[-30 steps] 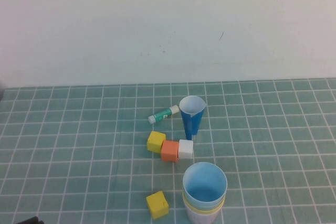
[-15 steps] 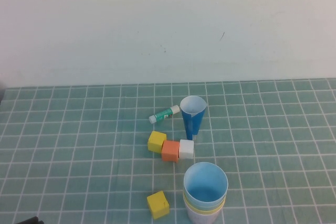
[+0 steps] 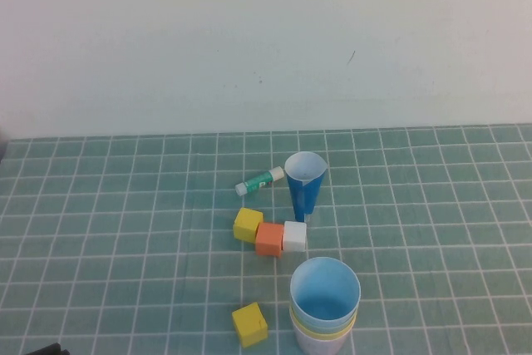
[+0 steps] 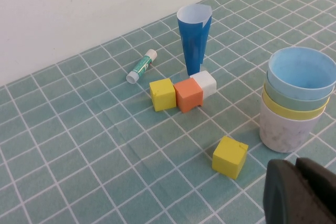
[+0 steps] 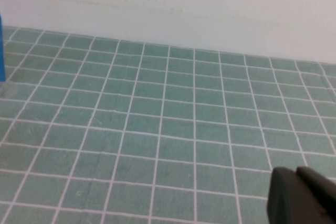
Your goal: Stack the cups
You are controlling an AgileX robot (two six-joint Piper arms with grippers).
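Your left gripper (image 4: 300, 192) has its fingers pressed together on nothing, hanging near the worktop's (image 3: 100, 230) front edge, well to the left of the cup stack (image 3: 324, 307). Your right gripper (image 5: 304, 199) is pinched shut too, over bare tiles (nothing under it). The stack sits at the front edge near the middle: light blue cup (image 3: 325, 292) on top, pale green then yellow below, a pale speckled one at the bottom. To its left stands a yellow cube (image 3: 249, 324); behind it stand a cube row (image 3: 270, 234), a dark blue cone (image 3: 303, 184) and a glue stick (image 3: 258, 180).

Four nested cups (image 3: 324, 305), four cubes (image 3: 270, 239).
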